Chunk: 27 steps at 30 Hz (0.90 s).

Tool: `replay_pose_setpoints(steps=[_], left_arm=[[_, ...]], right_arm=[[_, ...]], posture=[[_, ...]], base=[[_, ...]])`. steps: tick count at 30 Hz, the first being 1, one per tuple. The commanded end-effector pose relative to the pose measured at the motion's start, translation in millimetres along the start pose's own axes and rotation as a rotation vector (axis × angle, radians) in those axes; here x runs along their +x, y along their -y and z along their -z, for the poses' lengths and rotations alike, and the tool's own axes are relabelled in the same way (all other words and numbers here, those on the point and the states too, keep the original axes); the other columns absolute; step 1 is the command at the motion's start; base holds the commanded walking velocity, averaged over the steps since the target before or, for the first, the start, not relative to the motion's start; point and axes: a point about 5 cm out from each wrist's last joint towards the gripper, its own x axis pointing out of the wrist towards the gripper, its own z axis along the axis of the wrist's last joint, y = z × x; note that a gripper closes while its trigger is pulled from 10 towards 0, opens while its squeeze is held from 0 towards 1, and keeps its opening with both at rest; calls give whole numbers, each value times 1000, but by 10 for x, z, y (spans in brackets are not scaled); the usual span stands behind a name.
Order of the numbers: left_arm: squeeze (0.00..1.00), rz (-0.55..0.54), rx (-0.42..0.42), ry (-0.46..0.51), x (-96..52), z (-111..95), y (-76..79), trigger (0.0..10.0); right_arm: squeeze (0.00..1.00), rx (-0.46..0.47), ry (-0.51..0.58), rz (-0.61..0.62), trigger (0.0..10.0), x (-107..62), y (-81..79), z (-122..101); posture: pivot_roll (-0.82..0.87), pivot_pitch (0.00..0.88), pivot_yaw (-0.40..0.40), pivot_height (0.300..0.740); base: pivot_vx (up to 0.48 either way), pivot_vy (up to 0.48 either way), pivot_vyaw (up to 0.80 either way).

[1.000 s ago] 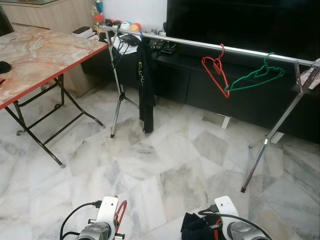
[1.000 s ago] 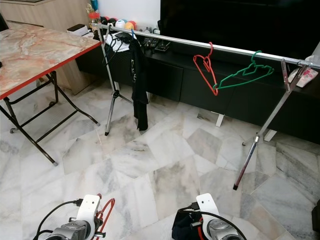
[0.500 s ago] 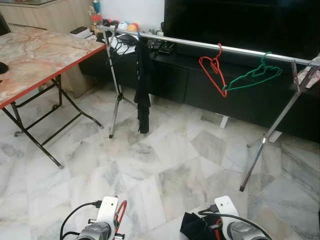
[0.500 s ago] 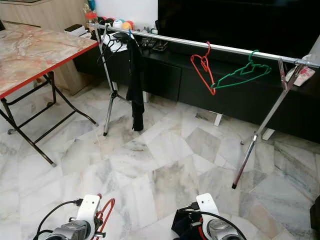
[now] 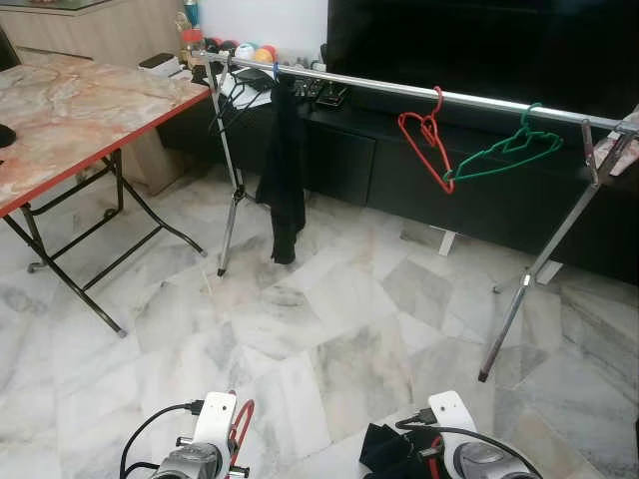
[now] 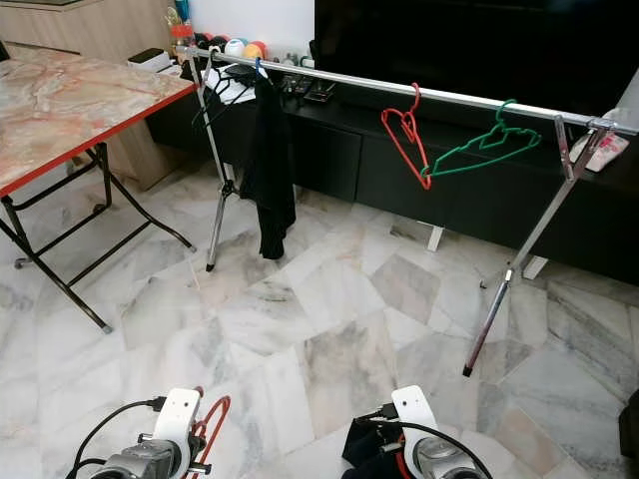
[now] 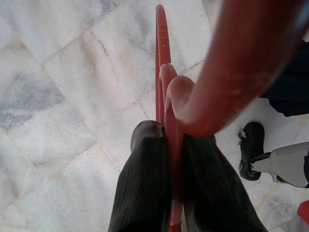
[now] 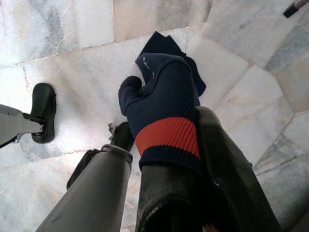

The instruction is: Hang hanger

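Left hand (image 7: 169, 212): fingers clamped on a red hanger (image 7: 166, 96), held low over the marble floor (image 5: 329, 339); the hanger also shows beside the left wrist in the head views.
Right hand (image 8: 183, 193): pinching a dark knit garment (image 8: 164, 116) with a red band, likewise held low by the robot's body.
Rail (image 5: 419, 92): silver clothes rack, well apart from both hands, across the floor ahead.
On rail: black garment (image 5: 285, 170) near its left end; a second red hanger (image 5: 427, 145) and a green hanger (image 5: 504, 155) toward the right, their tips touching.
Step (judged): carrying phase; hanger in hand, not yet hung.
Next move (judged): walk to the rack, raise the left arm, hook onto the bare stretch between the black garment and the two hangers.
In the way: path looks open; folding desk (image 5: 70, 110) stands left; rack legs (image 5: 529, 289) splay out; TV cabinet (image 5: 399, 170) sits just behind the rail.
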Motion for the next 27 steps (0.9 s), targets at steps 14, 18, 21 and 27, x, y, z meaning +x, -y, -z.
replay_pose_setpoints(steps=[14, 18, 21, 27], left_arm=[[0, -5, 21, -5, -3, -9, -31, 10000], [0, -5, 21, -4, -3, -9, -32, 10000], [0, -5, 22, -5, -3, -9, -32, 10000], [0, -4, 23, -4, -3, -10, -31, 10000]], right_arm=[[0, 15, 27, 4, 10000, -1, -9, -56], [0, 14, 27, 4, 10000, -1, -10, -56], [0, 14, 27, 4, 10000, -1, -10, -56], [0, 15, 28, 4, 10000, -1, -9, -56]], posture=[[-20, 0, 4, 740], [-20, 0, 4, 740], [-20, 0, 4, 740], [-20, 0, 4, 740]], base=[[0, 289, 0], [0, 285, 0], [0, 284, 0], [0, 280, 0]])
